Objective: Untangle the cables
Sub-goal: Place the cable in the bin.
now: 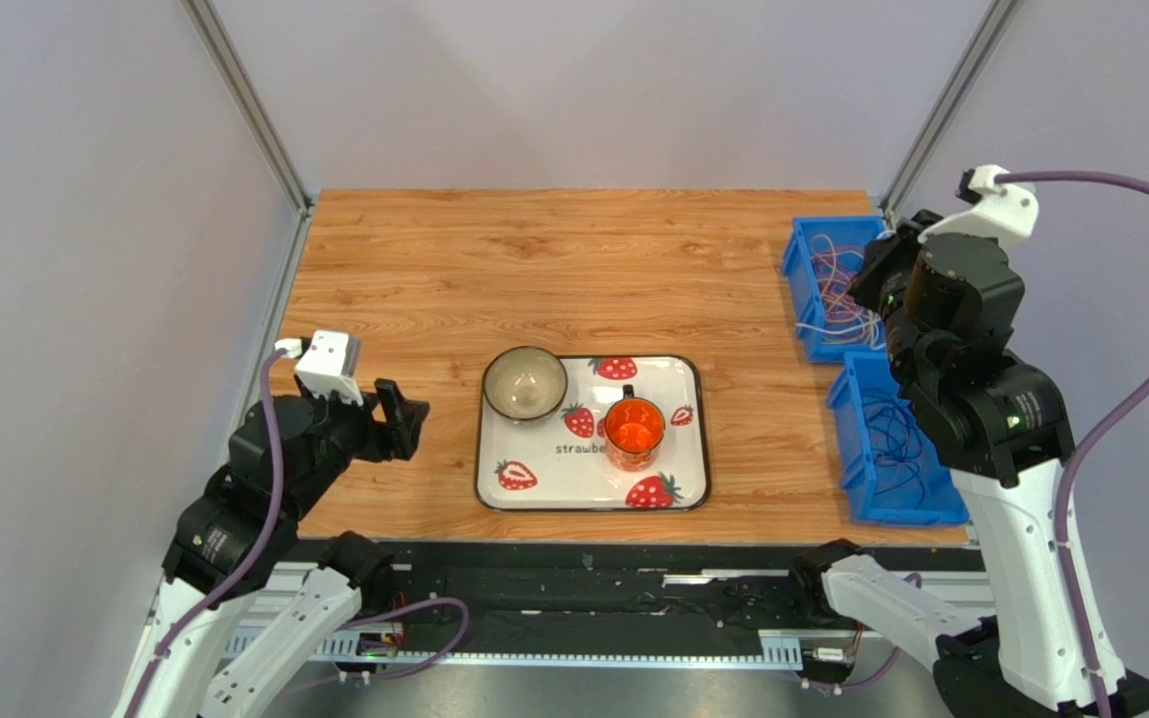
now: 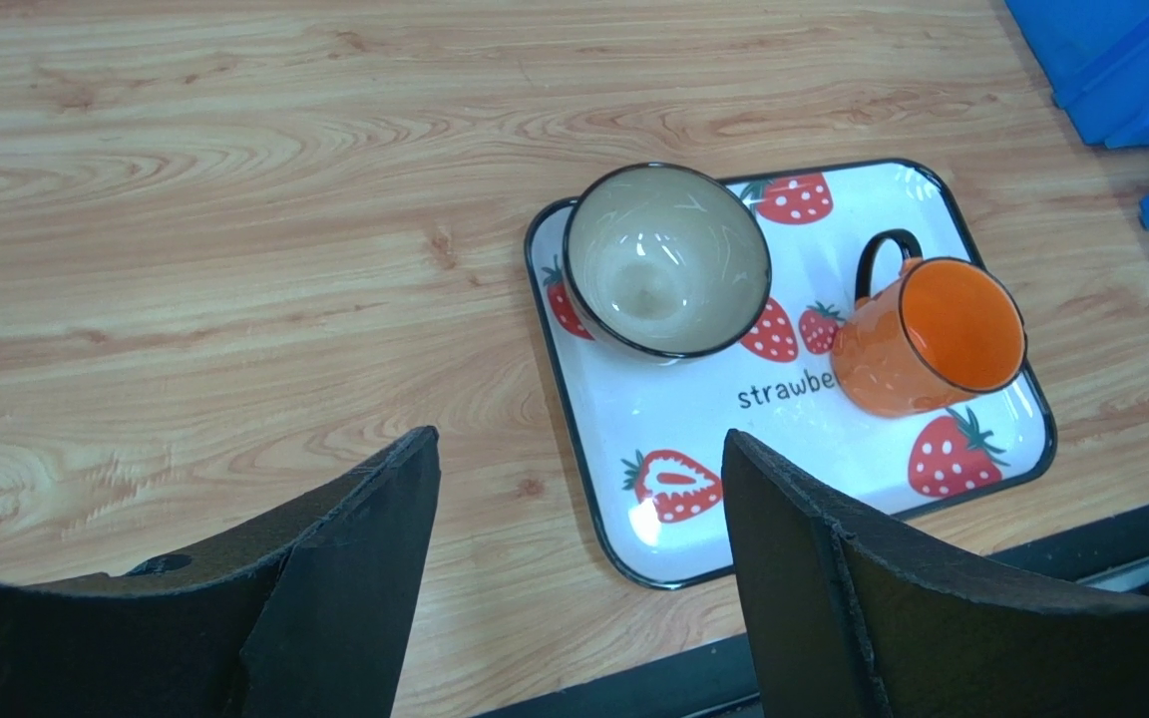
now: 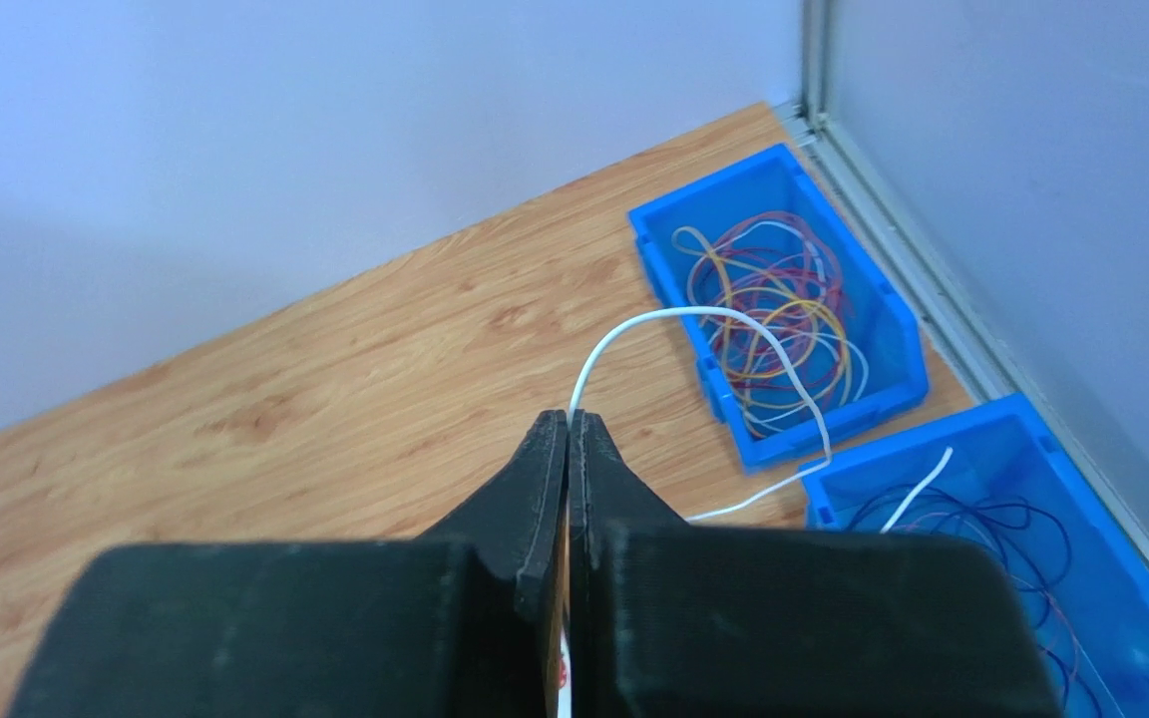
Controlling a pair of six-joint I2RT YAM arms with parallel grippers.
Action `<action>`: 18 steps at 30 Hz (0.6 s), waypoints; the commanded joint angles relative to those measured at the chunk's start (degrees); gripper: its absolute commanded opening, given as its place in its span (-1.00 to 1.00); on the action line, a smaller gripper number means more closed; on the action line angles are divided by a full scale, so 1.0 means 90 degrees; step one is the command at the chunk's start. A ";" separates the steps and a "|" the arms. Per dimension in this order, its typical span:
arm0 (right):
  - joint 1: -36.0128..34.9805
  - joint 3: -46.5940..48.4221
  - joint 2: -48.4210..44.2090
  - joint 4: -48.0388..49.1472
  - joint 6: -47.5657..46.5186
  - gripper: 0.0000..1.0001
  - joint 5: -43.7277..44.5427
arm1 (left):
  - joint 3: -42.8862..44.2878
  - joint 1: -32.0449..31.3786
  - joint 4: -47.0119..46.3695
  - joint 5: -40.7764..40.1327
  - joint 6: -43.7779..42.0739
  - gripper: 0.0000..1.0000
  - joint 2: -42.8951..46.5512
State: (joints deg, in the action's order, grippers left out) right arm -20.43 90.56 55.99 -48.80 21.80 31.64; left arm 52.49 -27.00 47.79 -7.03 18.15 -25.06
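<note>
My right fingers (image 3: 563,456) are pinched shut on a thin white cable (image 3: 656,314) that arcs away springily toward two blue bins at the right edge of the tabletop (image 1: 536,269). The rest of the cables (image 3: 768,307), smooth red, orange and purple loops, lie heaped in the far bin (image 3: 835,427). Darker ones lie in the near bin (image 3: 985,434).

I reckon the white one may be caught in that heap. Then a pull could drag the whole knot out, or shift a light plastic bin. The slick wire could also slide from my pinch.

My left fingers (image 1: 399,416) are spread wide and empty near the left edge, beside a glossy strawberry tray (image 2: 596,509) with a glazed bowl (image 2: 666,262) and an orange mug (image 2: 933,337).
</note>
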 commanded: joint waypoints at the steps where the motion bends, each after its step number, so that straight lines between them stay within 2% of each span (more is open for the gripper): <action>1: 0.0023 -0.0277 -0.0302 0.0217 0.0253 -1.00 0.1142 | 0.0008 -0.0037 -0.0037 -0.0108 0.0102 0.54 0.0021; 13: 0.0023 -0.0951 -0.0908 0.0041 0.1346 -1.00 0.4235 | 0.0008 -0.0124 -0.0017 -0.0167 0.0122 0.54 0.0060; 18: 0.0033 -0.1322 -0.1122 0.0021 0.1737 -1.00 0.4824 | 0.0008 -0.0125 -0.0027 -0.0157 0.0112 0.54 0.0050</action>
State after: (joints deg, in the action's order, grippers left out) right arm -20.43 80.64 47.22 -49.08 31.92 65.71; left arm 52.49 -27.77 47.94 -8.08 18.79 -25.04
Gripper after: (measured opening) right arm 0.007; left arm 0.773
